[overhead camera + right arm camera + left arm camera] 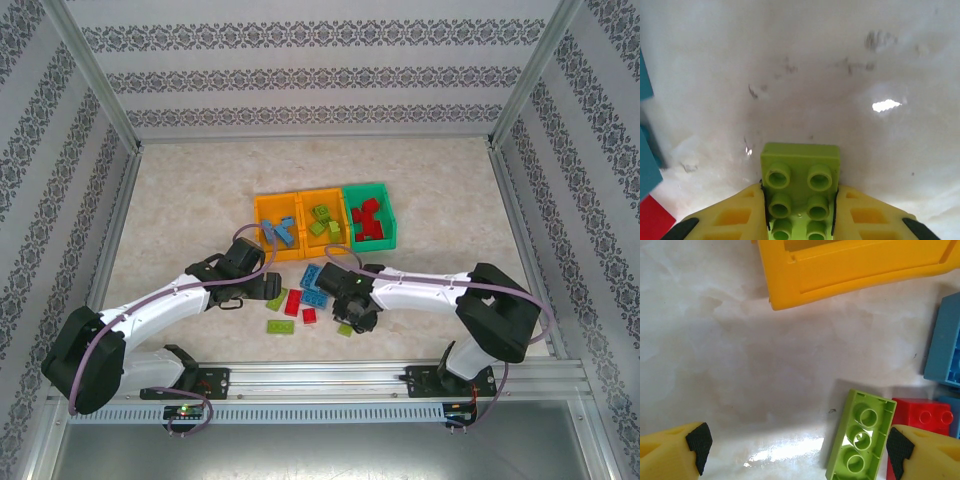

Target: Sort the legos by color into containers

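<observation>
Right gripper (800, 202) is clamped on a lime brick (800, 172). The brick sits studs-up between the fingers at bottom centre, and its near end is cut off by the frame edge. Left gripper (799, 450) is spread wide and holds nothing. A second lime brick (862, 440) lies just inside its right-hand pad at lower right, with a red brick (922, 416) just beside it. The orange bin (850, 270) is cropped at the top edge. In the top view we can't make out the right fingers under the wrist.

a lab test cell: aluminium frame (103, 90), patterned panels (320, 60).
</observation>
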Controlling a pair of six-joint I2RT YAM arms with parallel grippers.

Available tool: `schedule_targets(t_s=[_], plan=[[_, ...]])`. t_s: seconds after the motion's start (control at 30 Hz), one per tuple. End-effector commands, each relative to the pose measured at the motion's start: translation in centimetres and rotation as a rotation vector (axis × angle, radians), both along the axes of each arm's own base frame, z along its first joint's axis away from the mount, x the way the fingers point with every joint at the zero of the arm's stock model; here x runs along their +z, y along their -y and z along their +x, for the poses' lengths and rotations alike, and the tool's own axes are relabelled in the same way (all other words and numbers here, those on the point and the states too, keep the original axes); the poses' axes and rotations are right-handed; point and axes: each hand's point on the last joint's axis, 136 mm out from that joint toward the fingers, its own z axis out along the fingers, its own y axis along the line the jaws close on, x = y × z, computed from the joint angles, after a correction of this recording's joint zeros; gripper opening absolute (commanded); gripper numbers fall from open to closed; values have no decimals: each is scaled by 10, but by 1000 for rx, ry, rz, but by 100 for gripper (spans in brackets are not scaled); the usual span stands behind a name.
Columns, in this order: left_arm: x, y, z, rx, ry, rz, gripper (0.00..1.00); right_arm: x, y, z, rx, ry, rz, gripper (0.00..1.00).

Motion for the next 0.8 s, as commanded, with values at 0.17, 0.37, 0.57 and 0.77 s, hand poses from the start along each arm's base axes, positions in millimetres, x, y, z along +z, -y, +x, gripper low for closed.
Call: schedule_targets(t_s=[0.17, 0.37, 0.57, 0.77], plan=[[1, -7, 0, 4, 12, 52, 92, 15, 3, 47, 101, 138, -37, 16], [3, -9, 0, 14, 6, 61, 93, 22, -10, 68, 205, 171, -60, 16], [1, -12, -2, 24, -7, 73, 93, 27, -21, 88, 265, 198, -81, 16], [2, -13, -3, 29, -11, 76, 93, 48, -19, 121, 280, 264, -85, 15]])
